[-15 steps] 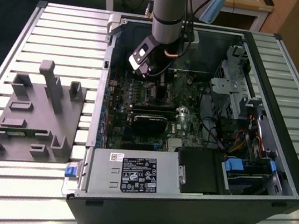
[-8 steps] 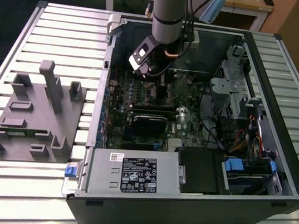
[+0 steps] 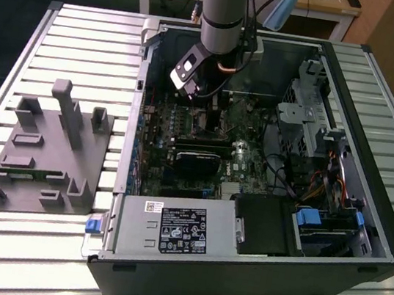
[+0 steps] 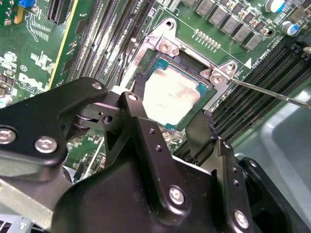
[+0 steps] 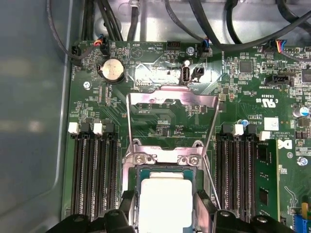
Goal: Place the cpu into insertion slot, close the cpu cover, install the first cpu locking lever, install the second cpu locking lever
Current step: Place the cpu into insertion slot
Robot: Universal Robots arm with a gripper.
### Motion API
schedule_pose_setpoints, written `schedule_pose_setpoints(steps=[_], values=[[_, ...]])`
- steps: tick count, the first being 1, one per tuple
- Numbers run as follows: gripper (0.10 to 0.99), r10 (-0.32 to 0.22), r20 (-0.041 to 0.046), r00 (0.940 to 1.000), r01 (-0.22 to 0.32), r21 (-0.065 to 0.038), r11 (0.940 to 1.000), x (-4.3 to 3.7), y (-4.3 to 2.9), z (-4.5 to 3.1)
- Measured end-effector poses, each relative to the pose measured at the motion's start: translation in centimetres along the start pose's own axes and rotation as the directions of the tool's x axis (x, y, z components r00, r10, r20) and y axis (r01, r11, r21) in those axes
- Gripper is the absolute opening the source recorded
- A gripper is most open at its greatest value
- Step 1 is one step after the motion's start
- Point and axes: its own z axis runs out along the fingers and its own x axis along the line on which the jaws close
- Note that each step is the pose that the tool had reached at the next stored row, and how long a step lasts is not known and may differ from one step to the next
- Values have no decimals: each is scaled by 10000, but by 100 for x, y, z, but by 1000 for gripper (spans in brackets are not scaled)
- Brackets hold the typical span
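First wrist view: hand point(image 5: 165, 196) apart, astride cpu point(image 5: 165, 209), seated in insertion slot point(image 5: 164, 170).

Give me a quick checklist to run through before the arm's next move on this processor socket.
1. Small flat square grey metal-faced cpu lies inside the silver-framed square insertion slot: ok.
2. The cpu seated fully flat: cannot tell.
3. Thin silver window-framed cpu cover stands swung open, off the cpu: ok.
4. Thin wire locking lever unlatched, angled away from the insertion slot: ok.
5. Black gripper free of the cpu: cannot tell.
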Motion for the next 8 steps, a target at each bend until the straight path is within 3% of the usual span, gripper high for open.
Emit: schedule_pose_setpoints(steps=[8], values=[[612,82,70,9999,-82,1,10000,-1,2,-2]])
